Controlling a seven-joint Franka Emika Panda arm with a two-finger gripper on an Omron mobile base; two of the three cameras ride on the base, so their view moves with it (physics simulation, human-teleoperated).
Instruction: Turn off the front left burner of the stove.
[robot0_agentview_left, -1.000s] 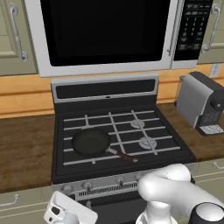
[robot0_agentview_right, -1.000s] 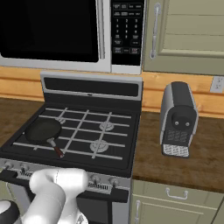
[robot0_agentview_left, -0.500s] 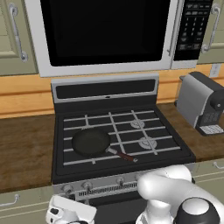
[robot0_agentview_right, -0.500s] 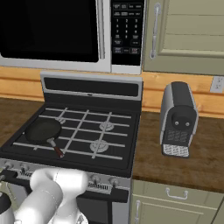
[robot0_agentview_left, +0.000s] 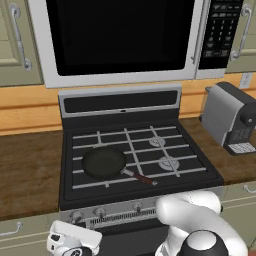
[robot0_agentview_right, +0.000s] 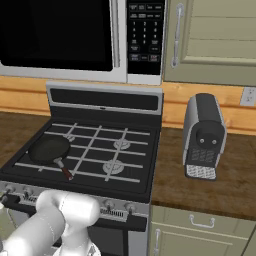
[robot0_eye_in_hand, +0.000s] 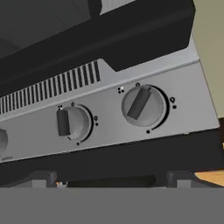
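The black stove (robot0_agentview_left: 135, 145) (robot0_agentview_right: 95, 150) stands under the microwave. A black frying pan (robot0_agentview_left: 104, 162) (robot0_agentview_right: 49, 149) sits on its near-left grate quarter and hides the front left burner. My gripper (robot0_agentview_left: 70, 242) hangs low in front of the left end of the silver knob strip (robot0_agentview_left: 107, 214). In the hand view my gripper (robot0_eye_in_hand: 111, 181) is open and holds nothing, its tips wide apart and short of the strip (robot0_eye_in_hand: 105, 118). Straight ahead is a round knob (robot0_eye_in_hand: 143, 105) with a tilted handle. A second knob (robot0_eye_in_hand: 70, 122) with an upright handle sits to its left.
A grey coffee machine (robot0_agentview_left: 232, 117) (robot0_agentview_right: 202, 135) stands on the wooden counter right of the stove. Two silvery burner caps (robot0_agentview_left: 168, 163) lie on the right half. The microwave (robot0_agentview_left: 125, 35) hangs above, with cabinet doors (robot0_agentview_right: 215, 40) beside it and drawers (robot0_agentview_right: 200, 225) below.
The arm's elbow has swung left, and the hand has shifted slightly in front of the knob strip. Stove, pan and coffee machine have stayed put.
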